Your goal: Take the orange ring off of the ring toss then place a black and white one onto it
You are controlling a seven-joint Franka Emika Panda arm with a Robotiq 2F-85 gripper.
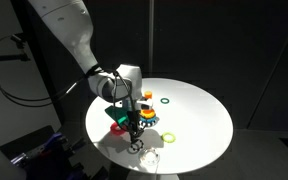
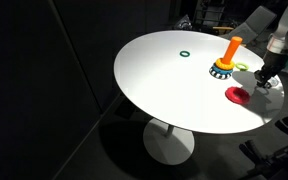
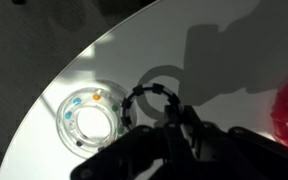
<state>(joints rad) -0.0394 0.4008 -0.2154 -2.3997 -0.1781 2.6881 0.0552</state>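
Round white table [image 2: 164,85], dark surroundings. The arm comes in from above and bends down to the table edge.

Gripper [image 3: 169,118]: the jaws are pinched narrow on the black-and-white ring [image 3: 147,98], gripping its rim at the fingertips. In the wrist view the ring stands out ahead of the fingers and its shadow falls on the table just beyond. I cannot tell whether the ring touches the surface or hangs just above it.

Ring toss [image 2: 227,58]: upright, with the orange peg on the blue base. It stands near the gripper in both exterior views and is not touching it. What sits around the foot of the peg is an orange-yellow ring, above the blue.

Red ring [image 2: 237,95]: off the peg, lying flat on the table between the ring toss and the table edge, close beside the gripper. It shows as a red blur at the edge of the wrist view.

Clear ring [image 3: 89,118]: flat on the table just beside the held ring, with small coloured specks inside its rim.

Green ring [image 2: 185,54]: flat, well apart from the rest, further in on the table.

Yellow ring [image 1: 170,137]: flat, near the ring toss.
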